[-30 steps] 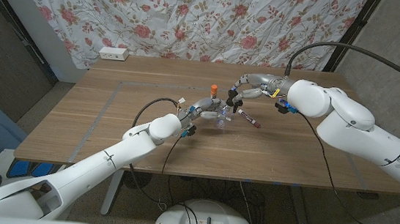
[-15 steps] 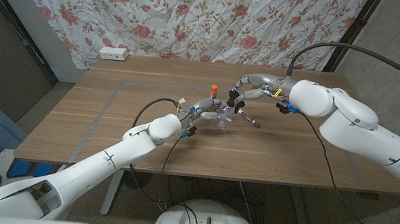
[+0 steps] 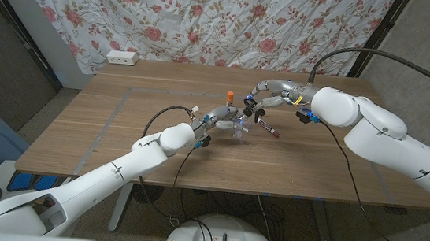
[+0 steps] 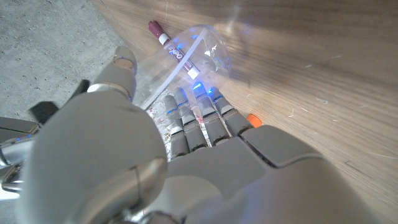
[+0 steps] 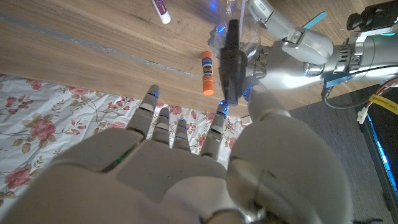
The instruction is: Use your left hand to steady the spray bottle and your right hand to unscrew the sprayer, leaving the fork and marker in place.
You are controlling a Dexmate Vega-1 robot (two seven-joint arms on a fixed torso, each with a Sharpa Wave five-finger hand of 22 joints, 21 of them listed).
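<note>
**Both hands meeting at the spray bottle near the table's middle**

The clear spray bottle (image 3: pixel 237 126) is sitting near the centre of the wooden table (image 3: pixel 119 127), slightly toward the far side. In the left wrist view the transparent body (image 4: pixel 199 53) is pointing away from the palm along the fingers, with its thin dip tube running lengthwise inside; whether the bottle is standing upright or tilting cannot be told from the head view. The black sprayer (image 5: pixel 231 59) is showing in the right wrist view as a dark, elongated piece on the bottle's end, between the two hands.

The left hand (image 3: pixel 221 119) is gripping the bottle, its fingers (image 4: pixel 196 118) lying close together along the clear wall and the thumb (image 4: pixel 118 71) coming round on the other side.

The right hand (image 3: pixel 258 97) is hanging just beyond the bottle, at the sprayer. Its fingers (image 5: pixel 180 134) are reaching forward, only slightly spread. Whether they are touching or clasping the sprayer cannot be told.

A marker (image 3: pixel 267 128) with a dark red cap is lying flat on the table just beside the bottle, on the robot's right. An orange-capped tube (image 3: pixel 231 97) is sitting just beyond the left hand, toward the far edge; in the right wrist view it (image 5: pixel 207 73) is standing on the wood.
</note>
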